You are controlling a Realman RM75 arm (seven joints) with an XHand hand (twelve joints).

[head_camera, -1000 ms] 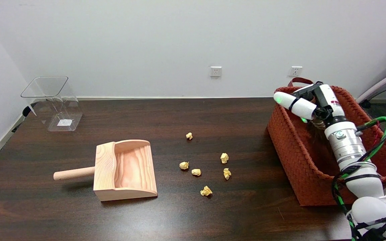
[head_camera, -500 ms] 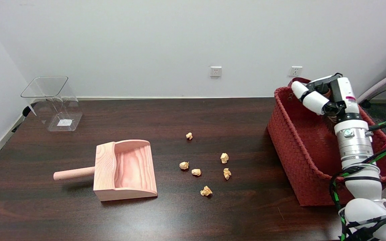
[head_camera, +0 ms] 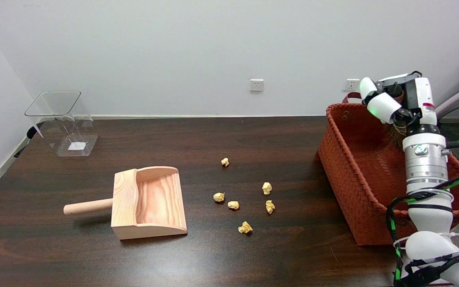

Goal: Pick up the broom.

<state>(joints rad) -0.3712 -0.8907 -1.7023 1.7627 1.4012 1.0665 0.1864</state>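
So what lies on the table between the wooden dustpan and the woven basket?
In the head view, six crumpled paper balls lie scattered on the dark table between the dustpan and the basket; nothing else.

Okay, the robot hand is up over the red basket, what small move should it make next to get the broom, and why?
Probably keep lifting straight up. The robot hand is closed around something brown, seemingly the broom, whose bristly end hangs below the hand inside the woven basket. Rising further should clear the rim before carrying it toward the paper scraps.
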